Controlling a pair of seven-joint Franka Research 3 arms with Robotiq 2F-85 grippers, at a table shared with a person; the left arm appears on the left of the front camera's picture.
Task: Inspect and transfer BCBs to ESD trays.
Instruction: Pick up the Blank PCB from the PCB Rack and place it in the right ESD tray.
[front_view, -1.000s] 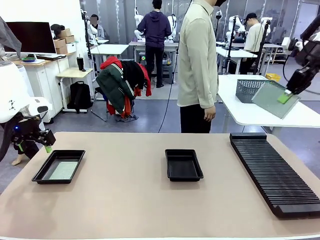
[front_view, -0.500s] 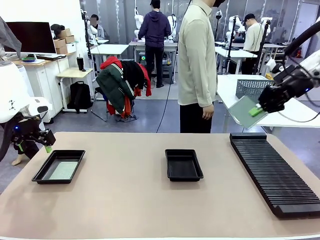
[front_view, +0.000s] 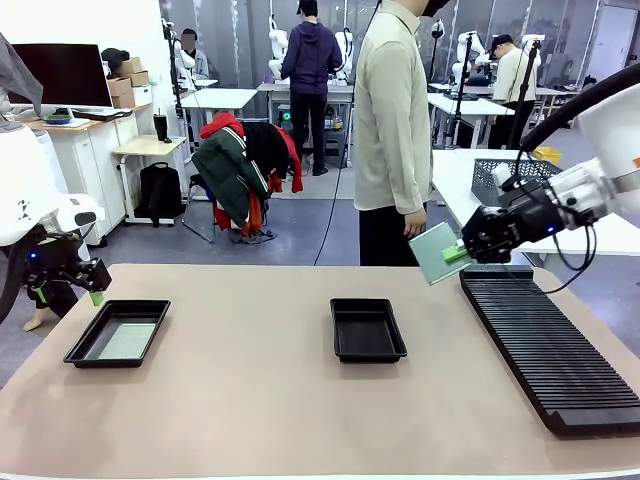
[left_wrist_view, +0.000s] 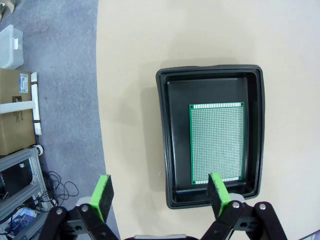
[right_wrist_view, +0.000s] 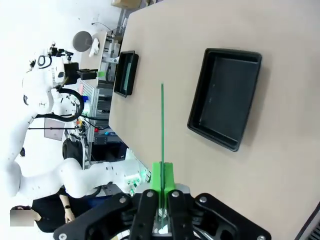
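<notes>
Green BCB (front_view: 432, 252) corner sits hidden inside right pincer (front_view: 456, 254).

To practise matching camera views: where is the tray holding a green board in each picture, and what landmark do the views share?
Front view: tray near the table's left end.
Left wrist view: tray right of centre.
Right wrist view: tray upper left, tilted.
Shared landmark: the green board lying inside it.

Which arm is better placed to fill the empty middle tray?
Right. The right gripper is shut on a board, in the air near the empty middle tray. The left gripper is open and empty over the left tray, which already holds a second board.
</notes>
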